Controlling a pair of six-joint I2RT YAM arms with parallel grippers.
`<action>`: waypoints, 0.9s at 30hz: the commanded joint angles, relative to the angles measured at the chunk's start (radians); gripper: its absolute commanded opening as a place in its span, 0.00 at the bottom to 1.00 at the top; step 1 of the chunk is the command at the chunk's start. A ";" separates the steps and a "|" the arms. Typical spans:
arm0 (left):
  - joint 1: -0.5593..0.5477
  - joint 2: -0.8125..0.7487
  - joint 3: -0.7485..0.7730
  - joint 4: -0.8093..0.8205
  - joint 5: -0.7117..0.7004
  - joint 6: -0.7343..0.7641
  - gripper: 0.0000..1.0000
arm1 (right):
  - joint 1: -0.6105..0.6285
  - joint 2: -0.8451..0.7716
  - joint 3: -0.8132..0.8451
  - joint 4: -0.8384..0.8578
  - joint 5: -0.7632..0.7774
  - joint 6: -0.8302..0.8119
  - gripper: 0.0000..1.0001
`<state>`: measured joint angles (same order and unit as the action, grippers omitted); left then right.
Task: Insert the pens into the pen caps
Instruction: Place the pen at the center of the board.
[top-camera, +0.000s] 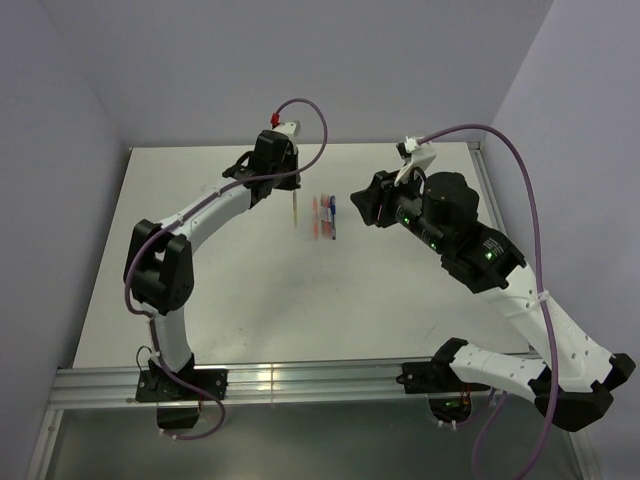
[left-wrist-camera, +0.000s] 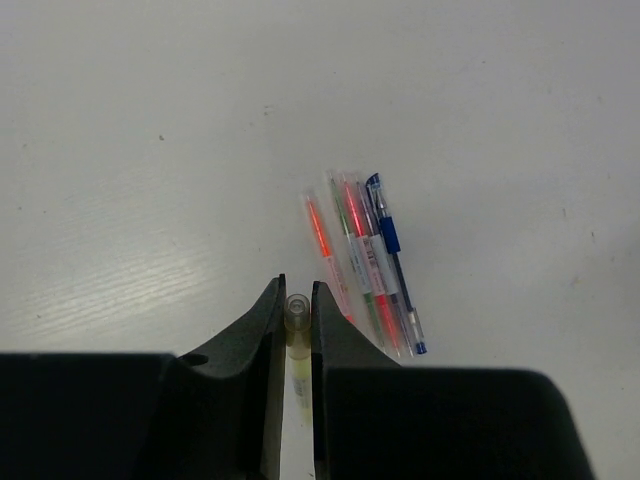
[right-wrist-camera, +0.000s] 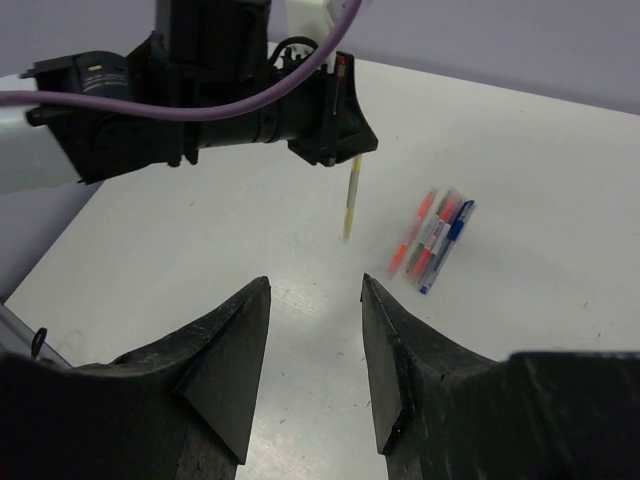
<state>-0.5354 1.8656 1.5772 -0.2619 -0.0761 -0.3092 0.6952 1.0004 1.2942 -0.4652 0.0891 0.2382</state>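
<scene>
The left fingers (top-camera: 288, 186) are clamped on a yellow pen (top-camera: 296, 208), gripping it by its top end. The left wrist view shows the round open end of the barrel sitting flush between the two pads. The pen hangs close to upright, with its lower tip just above or on the worktop (top-camera: 220, 300) — I cannot tell which.

The right fingers (right-wrist-camera: 315, 285) are partly open and hold nothing.

The other pens (top-camera: 325, 215) lie in a tight bundle on the worktop, side by side. In the top view their long axes run 12 to 6. An orange pen (left-wrist-camera: 322, 245) is on one flank and a blue pen (left-wrist-camera: 392, 250) on the other.

In the top view the bundle sits at 3 o'clock from the yellow pen and at 9 o'clock from the right fingers, near both. I can't pick out a loose cap. Any cap is probably in or against that bundle, so the free right arm looks best placed to fetch it.
</scene>
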 joint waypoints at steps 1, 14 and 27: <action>0.025 0.073 0.086 -0.025 0.085 -0.011 0.00 | -0.010 -0.005 -0.009 0.027 0.003 0.006 0.49; 0.055 0.250 0.193 -0.025 0.185 -0.062 0.00 | -0.014 0.017 -0.009 0.026 -0.005 0.006 0.49; 0.083 0.372 0.250 -0.025 0.226 -0.077 0.05 | -0.020 0.037 -0.010 0.026 -0.008 0.007 0.49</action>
<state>-0.4576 2.2078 1.7859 -0.2996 0.1253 -0.3843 0.6815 1.0313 1.2877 -0.4652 0.0841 0.2417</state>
